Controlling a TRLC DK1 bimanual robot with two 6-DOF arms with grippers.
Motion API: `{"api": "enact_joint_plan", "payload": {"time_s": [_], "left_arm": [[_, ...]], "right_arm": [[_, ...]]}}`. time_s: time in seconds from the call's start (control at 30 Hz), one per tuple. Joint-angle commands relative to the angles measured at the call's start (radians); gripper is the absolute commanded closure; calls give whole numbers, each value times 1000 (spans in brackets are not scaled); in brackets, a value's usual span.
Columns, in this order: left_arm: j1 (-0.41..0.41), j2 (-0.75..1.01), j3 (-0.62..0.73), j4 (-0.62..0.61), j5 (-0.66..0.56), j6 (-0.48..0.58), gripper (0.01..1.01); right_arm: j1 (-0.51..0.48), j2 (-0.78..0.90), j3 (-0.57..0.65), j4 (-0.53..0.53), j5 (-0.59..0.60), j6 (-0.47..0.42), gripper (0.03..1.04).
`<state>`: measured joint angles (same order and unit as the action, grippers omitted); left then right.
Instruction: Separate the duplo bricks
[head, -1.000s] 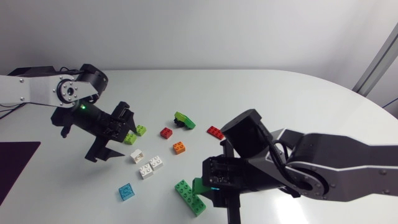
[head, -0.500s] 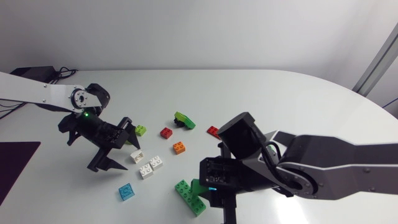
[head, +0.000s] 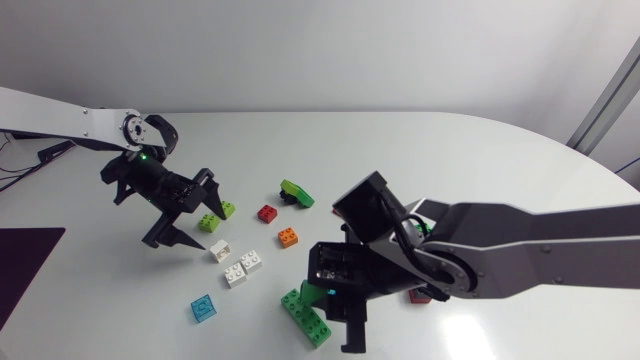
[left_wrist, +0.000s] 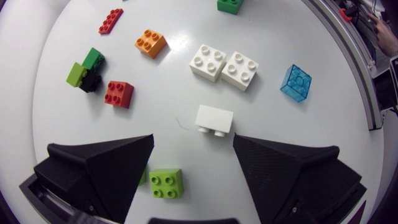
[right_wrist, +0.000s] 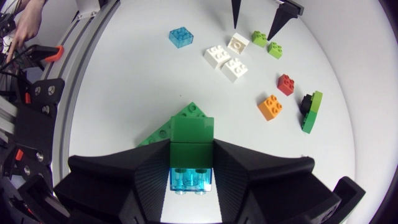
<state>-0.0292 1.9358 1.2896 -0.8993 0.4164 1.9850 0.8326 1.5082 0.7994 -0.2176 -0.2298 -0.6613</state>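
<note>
A dark green square brick (right_wrist: 193, 142) stacked on a translucent blue brick (right_wrist: 190, 178) sits between the fingers of the right gripper (right_wrist: 191, 163), which clasp the stack from both sides, low over the white bench (head: 450, 160). A long green studded brick (head: 305, 315) lies on the bench just under it; whether they touch is unclear. Well apart, the left gripper (left_wrist: 193, 138) hangs with its fingers spread wide. Between them lies a white brick on its side (left_wrist: 214, 118), with a lime green square brick (left_wrist: 166, 183) nearer the wrist. Ahead lie two white square bricks (left_wrist: 224, 66), touching.
</note>
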Motion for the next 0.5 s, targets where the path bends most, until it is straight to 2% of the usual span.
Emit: {"api": "enact_joint_plan", "payload": {"time_s": [0.0,0.17,0.47], "left_arm": [[12,48,27,-43,9,72,156],[15,74,48,-104,28,117,162],[15,88,30,-102,38,136,162]], "right_arm": [[-4,38,26,-17,-3,29,764],[-4,61,34,-17,-3,34,764],[-3,67,54,-28,1,51,764]]}}
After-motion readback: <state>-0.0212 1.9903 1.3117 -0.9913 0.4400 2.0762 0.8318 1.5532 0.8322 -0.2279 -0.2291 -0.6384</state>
